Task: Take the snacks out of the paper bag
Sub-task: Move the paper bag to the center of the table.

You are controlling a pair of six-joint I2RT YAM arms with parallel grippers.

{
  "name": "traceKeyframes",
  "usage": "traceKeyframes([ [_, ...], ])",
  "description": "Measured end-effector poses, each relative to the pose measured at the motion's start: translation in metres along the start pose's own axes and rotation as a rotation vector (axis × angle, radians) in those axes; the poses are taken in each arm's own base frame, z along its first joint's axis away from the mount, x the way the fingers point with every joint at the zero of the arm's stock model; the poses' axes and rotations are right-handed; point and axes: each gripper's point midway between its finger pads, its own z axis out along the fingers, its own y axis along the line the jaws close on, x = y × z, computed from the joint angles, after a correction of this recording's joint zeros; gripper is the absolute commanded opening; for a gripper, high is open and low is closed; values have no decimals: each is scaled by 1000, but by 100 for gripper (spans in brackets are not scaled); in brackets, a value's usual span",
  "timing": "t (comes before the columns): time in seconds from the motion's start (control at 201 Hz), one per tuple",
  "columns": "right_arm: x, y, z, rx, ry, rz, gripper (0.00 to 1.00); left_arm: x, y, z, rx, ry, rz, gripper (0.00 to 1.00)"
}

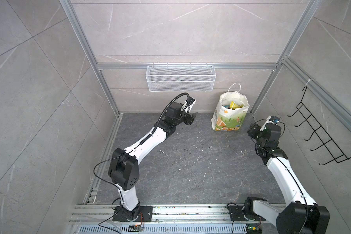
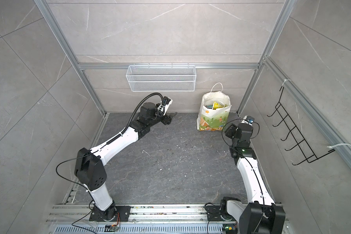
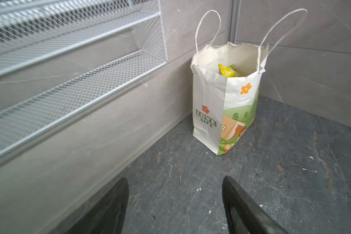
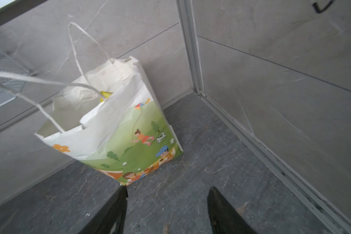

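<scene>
Snacks [image 3: 228, 72], seemingly several, are held in the upright bag [image 3: 209, 97] on the table [image 3: 272, 162], and the left end effector [image 3: 175, 180] and right end effector [image 4: 168, 188] are seen spread, empty.

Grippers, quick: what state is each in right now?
Left gripper: open, holding nothing.
Right gripper: open, holding nothing, close to the bag.
</scene>
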Motion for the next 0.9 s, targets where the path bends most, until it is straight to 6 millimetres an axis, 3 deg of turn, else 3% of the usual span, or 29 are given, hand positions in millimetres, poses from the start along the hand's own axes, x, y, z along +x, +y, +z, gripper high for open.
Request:
traceKeyframes([
  [0.124,-4,-27,15,44,21,74,66,22,-13,15,69,48,-47,75],
  [0.259,-12,-41,32,48,45,123,67,39,-22,26,111,77,-106,75],
  [0.363,-24,-36,52,13,71,125,65,57,-27,28,123,103,-149,75],
  [0.547,-39,-11,99,-112,139,70,58,92,-33,29,124,166,-189,74],
  [0.791,-36,-12,165,-127,188,2,55,94,-30,31,100,169,-205,73],
  [0.901,-36,-10,192,-154,201,-26,45,98,-30,30,96,170,-213,73],
])
